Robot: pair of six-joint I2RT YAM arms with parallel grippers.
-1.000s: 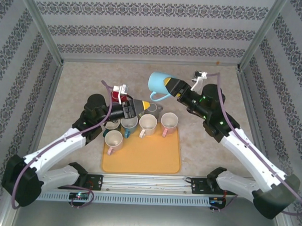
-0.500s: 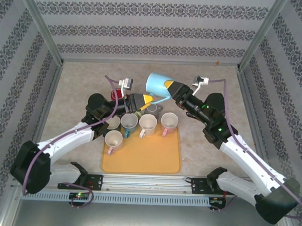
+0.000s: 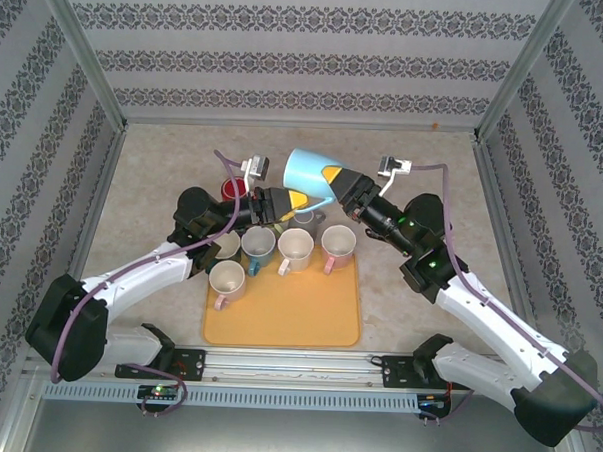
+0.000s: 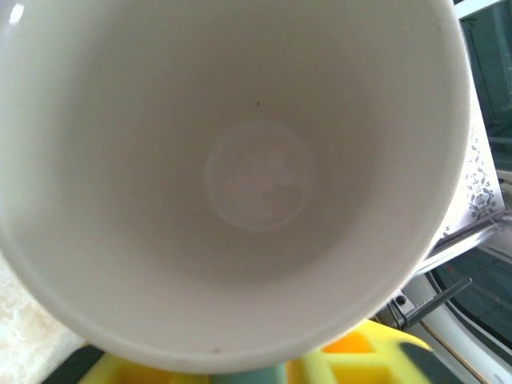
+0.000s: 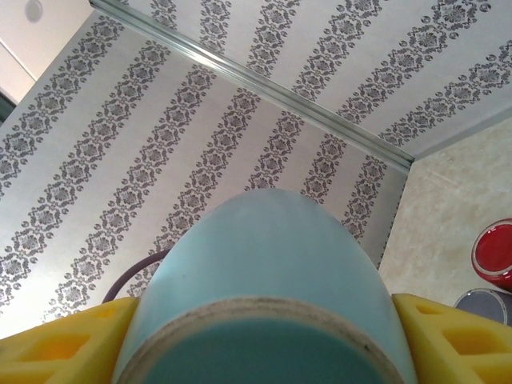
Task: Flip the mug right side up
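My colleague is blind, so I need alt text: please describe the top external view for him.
A light blue mug lies sideways in the air, held near its base by the right claw, while the left claw sits at its rim. Below them, several upright mugs stand along the far edge of an orange tray.

I have a pale blue mug (image 5: pixel 268 264) clamped between my two yellow fingers (image 5: pixel 60 348), one pressed to each side. Its unglazed foot ring faces back toward me and its body points away past my tips. Beyond the tips rises a wall (image 5: pixel 200 120) of grey patterned stripes, crossed by a metal rail (image 5: pixel 264 88). Outside the finger on the right of my view lies beige tabletop (image 5: pixel 448 184), with a red cup (image 5: pixel 494 252) and a grey cup (image 5: pixel 486 308) just beside it.
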